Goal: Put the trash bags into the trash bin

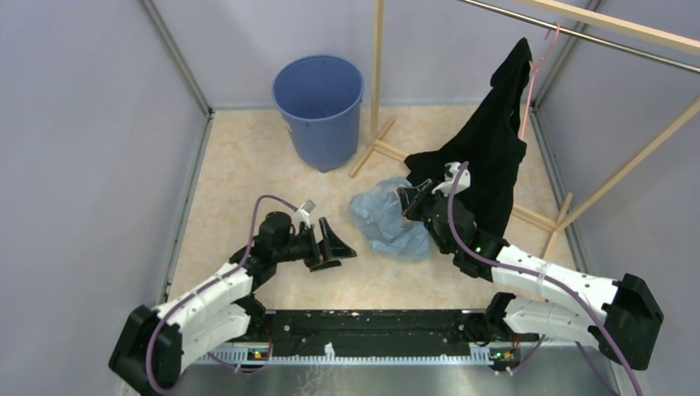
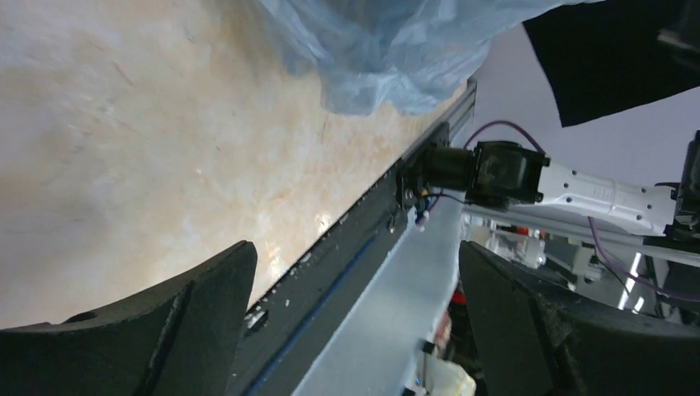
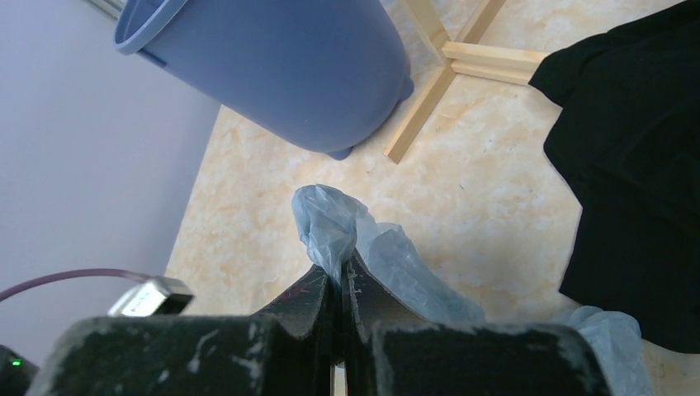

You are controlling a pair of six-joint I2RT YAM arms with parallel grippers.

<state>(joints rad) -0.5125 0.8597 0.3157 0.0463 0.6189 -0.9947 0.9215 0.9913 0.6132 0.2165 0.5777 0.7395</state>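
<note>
- Pinched tight between the fingers of my right gripper (image 3: 341,268) is a fold of the light-blue trash bag (image 3: 330,223). The two fingers are pressed together on the thin plastic.
- Most of the bag lies crumpled on the beige marbled table (image 1: 239,190), under and beside that gripper. Its right side is just beside the black garment (image 1: 487,157).
- My left gripper (image 2: 355,256) is spread wide with nothing between its fingers. It hangs over the table to the left of the bag, near it but apart.
- Farther out, the blue trash bin (image 1: 318,111) stands upright near the back wall, well apart from the bag.
- Just right of the bin, the wooden rack (image 1: 377,82) sets its foot on the table.
- From the rack's rail, the garment hangs on a pink hanger (image 1: 528,99) and drapes down to the table.
</note>
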